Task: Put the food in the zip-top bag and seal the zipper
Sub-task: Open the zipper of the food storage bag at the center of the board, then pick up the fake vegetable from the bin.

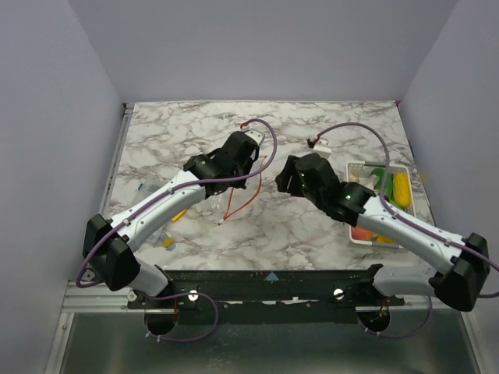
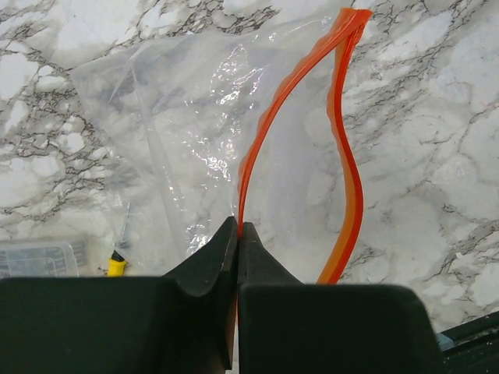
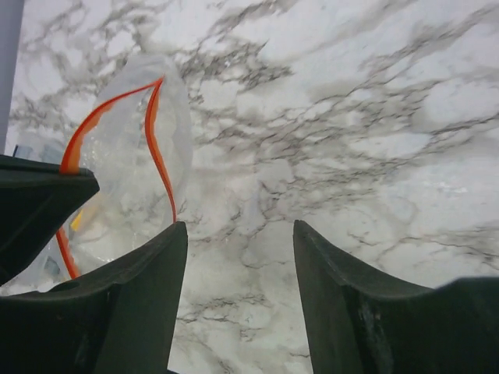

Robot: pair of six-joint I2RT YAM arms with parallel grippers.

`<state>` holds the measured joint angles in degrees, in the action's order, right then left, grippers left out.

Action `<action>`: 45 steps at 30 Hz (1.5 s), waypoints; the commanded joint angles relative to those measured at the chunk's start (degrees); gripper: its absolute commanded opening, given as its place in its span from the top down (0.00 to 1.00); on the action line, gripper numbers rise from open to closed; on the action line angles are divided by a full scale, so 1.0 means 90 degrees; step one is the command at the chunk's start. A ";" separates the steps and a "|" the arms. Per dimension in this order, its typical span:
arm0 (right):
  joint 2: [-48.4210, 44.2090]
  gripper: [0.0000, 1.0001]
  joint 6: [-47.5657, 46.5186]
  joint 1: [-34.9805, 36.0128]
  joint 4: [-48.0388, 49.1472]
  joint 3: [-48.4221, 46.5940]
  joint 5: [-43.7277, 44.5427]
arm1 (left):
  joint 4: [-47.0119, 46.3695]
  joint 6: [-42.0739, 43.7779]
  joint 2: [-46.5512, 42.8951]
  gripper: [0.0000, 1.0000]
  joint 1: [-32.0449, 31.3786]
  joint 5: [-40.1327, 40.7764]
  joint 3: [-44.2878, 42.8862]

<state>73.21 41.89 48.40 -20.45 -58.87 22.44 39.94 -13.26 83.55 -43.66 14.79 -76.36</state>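
Observation:
The clear zip-top bag hangs from my left gripper over the marble table with its mouth open. Its red-orange zipper is split into two strips. My left gripper is shut on one strip of the zipper and holds that edge up. In the top view the left gripper is over the bag's zipper. My right gripper is open and empty, just right of the bag, and it shows in the top view. The food, yellow, green and orange pieces, lies in a white tray at the right.
A short yellow screwdriver and a small yellow piece lie near the left arm. A small clear plastic item sits left of the bag.

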 commanded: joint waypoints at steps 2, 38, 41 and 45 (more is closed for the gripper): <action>-0.0837 0.38 -0.0305 -0.0331 -0.1373 -0.0070 0.1457 | 0.0004 -0.0043 -0.0256 1.00 -0.0100 -0.0097 0.0007; 0.0359 0.22 -0.0593 -0.5855 -0.1538 -0.0208 0.0380 | 0.0520 -0.0273 -0.0134 1.00 -0.0422 -0.0162 -0.0135; 0.0534 0.19 -0.0685 -0.6012 -0.1508 -0.0158 0.0239 | 0.0443 -0.0190 -0.0090 1.00 -0.0413 -0.0222 -0.0105; 0.0774 0.19 -0.1122 -0.6251 -0.1283 -0.0145 -0.0120 | 0.0074 -0.0059 -0.0229 1.00 -0.0413 -0.0360 0.0241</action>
<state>77.95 36.07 -6.07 -33.85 -60.16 24.82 42.92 -14.94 82.24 -47.11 12.99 -76.09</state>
